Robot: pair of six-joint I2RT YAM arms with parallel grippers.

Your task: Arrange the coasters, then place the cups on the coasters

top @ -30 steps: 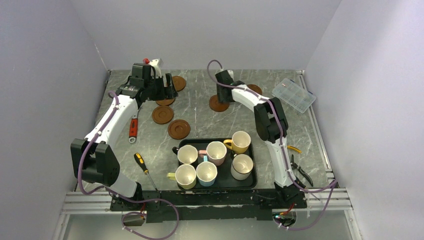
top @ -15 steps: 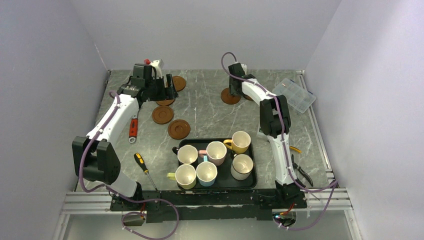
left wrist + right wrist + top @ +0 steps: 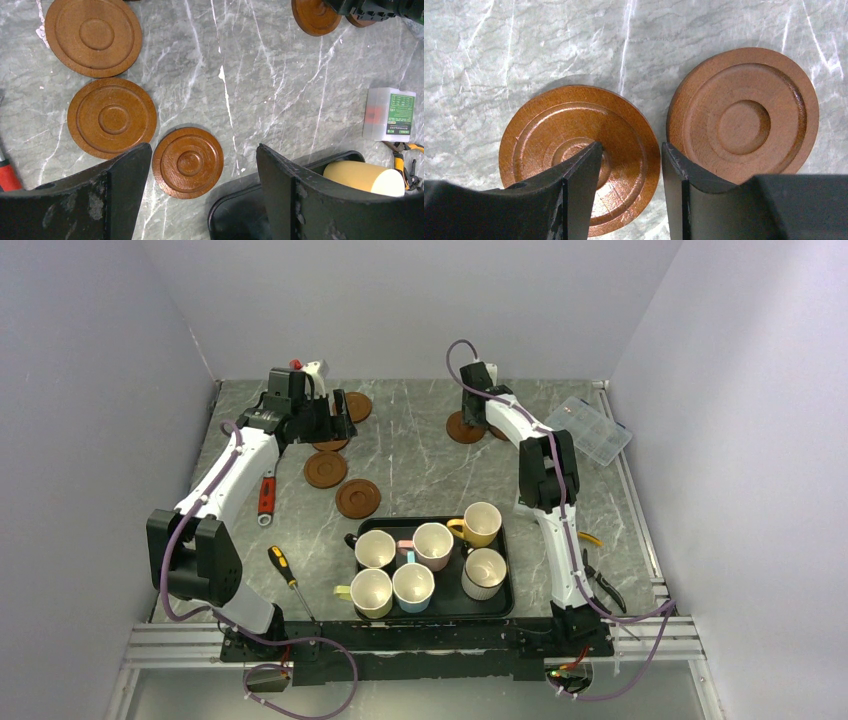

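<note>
1. Right end effector (image 3: 630, 147): narrow, apparently pinching held coaster (image 3: 554, 130) from centre dimple to rim.
2. Neighbour coaster (image 3: 744, 115): just beside its right finger; lower level, avoid overlap.
3. Left end effector (image 3: 204, 150): wide, empty, above loose coaster (image 3: 187, 162).

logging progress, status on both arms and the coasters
Left gripper open, over left coasters. Right gripper pinching a coaster beside a second coaster. Six cups on tray. Screwdriver, pliers off to sides.
</note>
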